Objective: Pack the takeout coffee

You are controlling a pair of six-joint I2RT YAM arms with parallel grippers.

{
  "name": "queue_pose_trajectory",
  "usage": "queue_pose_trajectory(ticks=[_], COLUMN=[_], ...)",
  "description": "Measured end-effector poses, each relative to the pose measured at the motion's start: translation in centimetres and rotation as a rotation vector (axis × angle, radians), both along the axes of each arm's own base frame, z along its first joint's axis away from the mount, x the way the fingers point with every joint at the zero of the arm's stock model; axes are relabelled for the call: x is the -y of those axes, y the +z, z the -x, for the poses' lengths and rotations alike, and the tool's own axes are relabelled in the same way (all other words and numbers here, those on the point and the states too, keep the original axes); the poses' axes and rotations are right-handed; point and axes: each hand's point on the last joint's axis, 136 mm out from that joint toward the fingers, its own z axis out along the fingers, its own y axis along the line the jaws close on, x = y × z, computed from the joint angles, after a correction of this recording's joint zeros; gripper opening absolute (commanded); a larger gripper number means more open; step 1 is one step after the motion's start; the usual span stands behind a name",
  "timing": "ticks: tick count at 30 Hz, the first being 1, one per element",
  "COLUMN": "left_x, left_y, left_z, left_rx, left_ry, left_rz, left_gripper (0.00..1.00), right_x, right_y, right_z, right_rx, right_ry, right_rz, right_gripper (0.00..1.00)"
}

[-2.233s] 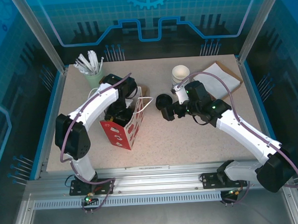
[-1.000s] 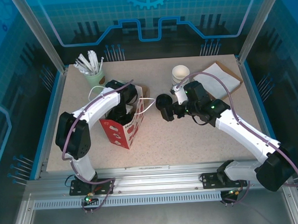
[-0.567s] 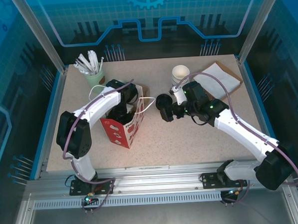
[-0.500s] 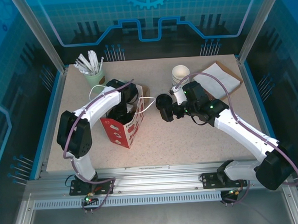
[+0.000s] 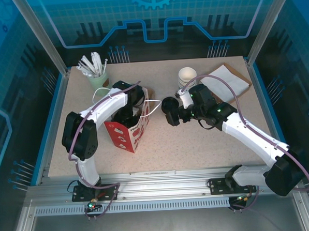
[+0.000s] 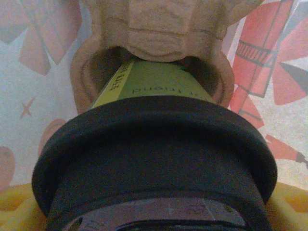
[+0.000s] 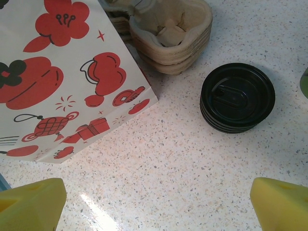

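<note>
- The speckled table (image 5: 197,139) carries a red-printed paper bag (image 5: 126,140) at 9 o'clock from its centre.
- Inside the bag, the left gripper (image 6: 154,211) has its jaws clamped on the takeout coffee (image 6: 159,82); the cup's axis is nearly upright, its base in a pulp carrier (image 6: 154,29) pocket.
- The right gripper (image 7: 154,207) hovers with jaws apart, the lid stack (image 7: 237,97) at 1 o'clock; the right arm is nearer.
</note>
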Motion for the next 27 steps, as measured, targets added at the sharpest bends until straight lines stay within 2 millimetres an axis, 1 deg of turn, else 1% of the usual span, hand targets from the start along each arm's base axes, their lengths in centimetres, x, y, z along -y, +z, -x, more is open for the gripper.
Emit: queue_pose_trajectory(ticks=[2,6,15,22,27], left_x=[0.0,0.0,0.6,0.6,0.5], left_y=[0.1,0.2,0.9,1.7,2.2], left_z=[0.0,-0.1,-1.1,-1.1,-0.9], left_rx=[0.003,0.010,0.082,0.108,0.115], left_ry=[0.000,0.000,-0.004,-0.019,-0.023], left_rz=[0.002,0.004,0.046,0.062,0.066], left_gripper=[0.56,0.65,0.78,0.83,0.84], right_x=[0.0,0.0,0.0,0.0,0.0], right_y=[0.0,0.0,0.0,0.0,0.0], right_z=[0.0,0.0,0.0,0.0,0.0], right_rx=[0.000,0.000,0.001,0.001,0.001], right_ry=[0.000,-0.001,-0.001,-0.001,0.000], right_rz=[0.000,0.001,0.003,0.003,0.002], right_gripper=[1.00,1.00,1.00,1.00,1.00])
